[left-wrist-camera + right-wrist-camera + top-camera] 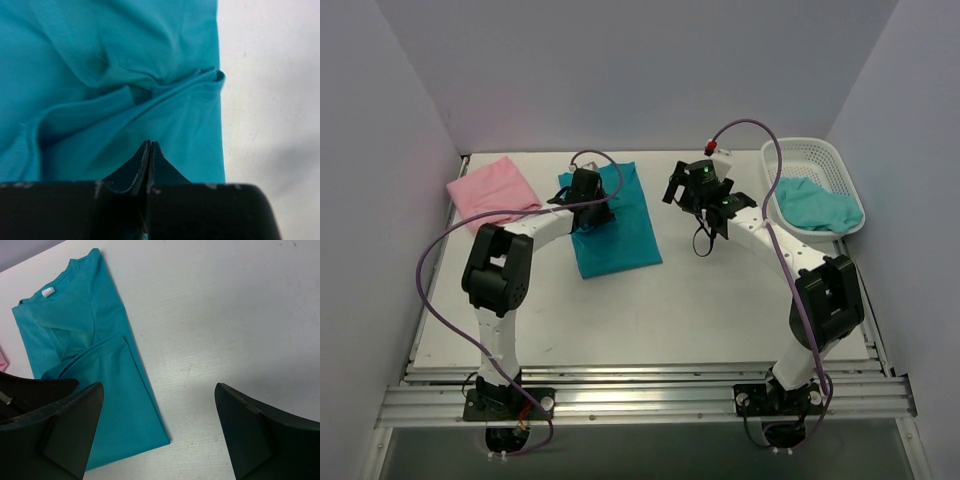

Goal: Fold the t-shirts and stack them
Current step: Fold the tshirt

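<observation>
The deep teal t-shirt (620, 235) lies folded lengthwise on the table, collar at the far end. My left gripper (589, 220) is down on its left part and shut. In the left wrist view its fingertips (150, 142) meet over rumpled teal cloth (100, 50); I cannot tell whether any cloth is pinched between them. The pale pink t-shirt (492, 190) lies folded at the far left. My right gripper (678, 192) hovers open to the right of the teal t-shirt (100, 375), with the shirt's right edge and bare table in view between its fingers (160, 405). The aqua-green t-shirt (815, 205) lies bunched in the basket.
The white lattice basket (810, 147) stands at the far right corner. Pale walls close in the table on the left, back and right. Purple cables loop off both arms. Bare table (650, 310) stretches in front of the teal t-shirt.
</observation>
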